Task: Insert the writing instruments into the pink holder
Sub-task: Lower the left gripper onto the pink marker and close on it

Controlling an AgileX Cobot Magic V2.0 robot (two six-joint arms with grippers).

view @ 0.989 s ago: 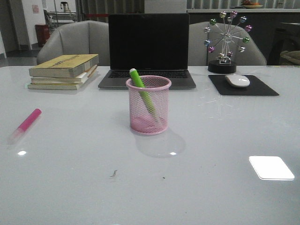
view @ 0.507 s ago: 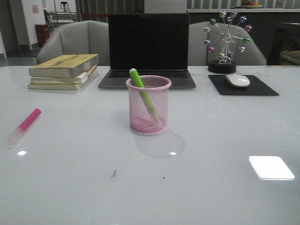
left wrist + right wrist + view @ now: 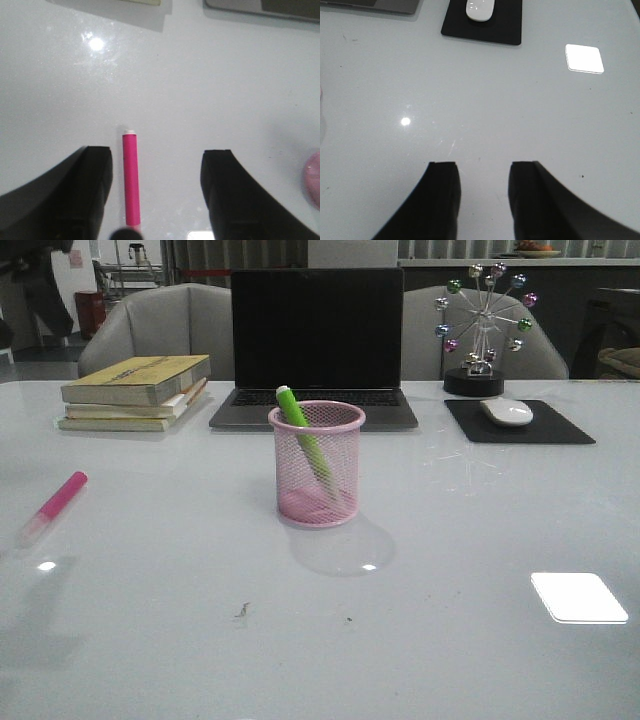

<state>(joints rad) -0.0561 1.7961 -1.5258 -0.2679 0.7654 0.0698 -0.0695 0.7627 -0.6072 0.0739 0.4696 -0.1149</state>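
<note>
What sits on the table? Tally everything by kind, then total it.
Highlighters: 2 (pink highlighter, green highlighter)
Pen cups: 1 (pink holder)
Books: 3 (book stack)
Laptops: 1
Mice: 1
Mouse pads: 1
Ferris wheel ornaments: 1
Total: 10

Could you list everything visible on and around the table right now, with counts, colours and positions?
pink holder: 1, pink mesh, centre of the table
green highlighter: 1, lime green, leaning inside the pink holder
pink highlighter: 1, bright pink with clear cap, lying flat on the table's left side
books: a stack, yellowish covers, far left
laptop: 1, dark, open, behind the pink holder
mouse: 1, white, on the mouse pad
mouse pad: 1, black, far right
ferris-wheel ornament: 1, coloured beads on a black base, behind the mouse pad
chairs: 2, grey, behind the table
table: 1, glossy white
left gripper: 1, black, open, high above the table's left side
right gripper: 1, black, open over bare table
</note>
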